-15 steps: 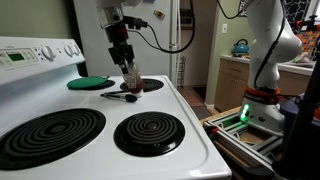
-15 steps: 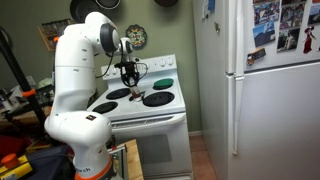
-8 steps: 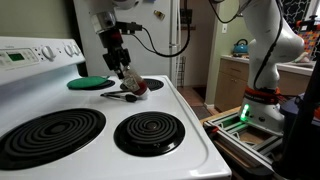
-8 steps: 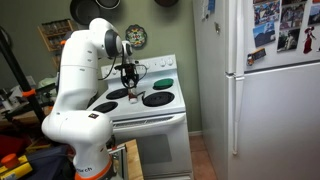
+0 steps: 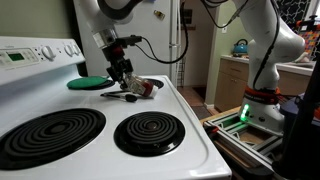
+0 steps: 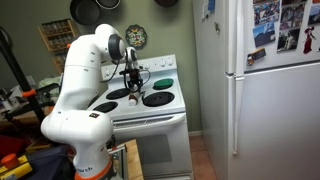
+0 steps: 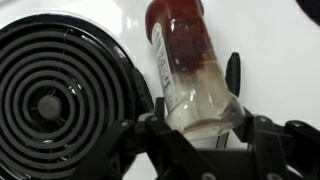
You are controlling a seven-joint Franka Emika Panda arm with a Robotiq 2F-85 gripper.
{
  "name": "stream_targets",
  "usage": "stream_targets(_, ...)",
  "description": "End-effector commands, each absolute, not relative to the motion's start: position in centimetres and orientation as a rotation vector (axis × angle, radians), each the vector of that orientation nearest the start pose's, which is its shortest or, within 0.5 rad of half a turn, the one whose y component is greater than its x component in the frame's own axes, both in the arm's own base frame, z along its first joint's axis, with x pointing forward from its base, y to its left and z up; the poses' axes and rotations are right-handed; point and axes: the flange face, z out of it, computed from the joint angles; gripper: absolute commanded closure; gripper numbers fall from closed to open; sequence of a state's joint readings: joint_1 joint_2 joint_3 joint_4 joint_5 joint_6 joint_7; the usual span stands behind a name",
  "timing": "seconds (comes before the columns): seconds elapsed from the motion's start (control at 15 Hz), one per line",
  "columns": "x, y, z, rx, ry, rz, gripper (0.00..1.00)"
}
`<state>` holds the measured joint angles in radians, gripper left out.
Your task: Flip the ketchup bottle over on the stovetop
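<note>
My gripper (image 5: 124, 76) is shut on the ketchup bottle (image 5: 141, 87) and holds it strongly tilted, close to lying, over the back of the white stovetop (image 5: 190, 120). In the wrist view the clear bottle (image 7: 185, 60) with dark red contents sits between my jaws (image 7: 195, 125), its wide clear end toward me and its red end pointing away, beside a black coil burner (image 7: 55, 95). In an exterior view my gripper (image 6: 131, 84) is above the stovetop (image 6: 150, 108); the bottle can be made out there too.
A flat green disc (image 5: 90, 82) lies on the back burner. A dark spoon-like utensil (image 5: 118, 96) lies beside the bottle and also shows in the wrist view (image 7: 233, 72). Two coil burners (image 5: 148, 131) are at the front. A refrigerator (image 6: 265, 90) stands nearby.
My gripper has tilted and lowered slightly, swinging the bottle from near upright to almost lying, its far end now pointing to the right over the stovetop.
</note>
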<state>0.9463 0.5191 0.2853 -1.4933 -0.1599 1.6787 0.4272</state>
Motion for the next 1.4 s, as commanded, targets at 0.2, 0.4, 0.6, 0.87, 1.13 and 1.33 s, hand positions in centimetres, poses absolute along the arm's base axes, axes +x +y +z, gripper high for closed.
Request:
stream_targets(0.2,26.4,61.1,34.4,-3.0,-1.363,0.364,0.62)
stream_targets(0.4,26.1,60.9,33.9,-2.977,-1.378,0.419,0.62)
stream_targets(0.6,26.7,60.5,34.7,-2.976,-1.335,0.366,0.06)
stream_targets(0.87,27.4,59.9,37.5,-2.975,-1.298,0.251,0.0)
stream_targets(1.13,27.4,57.9,40.7,-2.928,-1.368,0.167,0.0)
stream_targets(1.33,26.6,55.9,42.3,-2.83,-1.502,0.166,0.0)
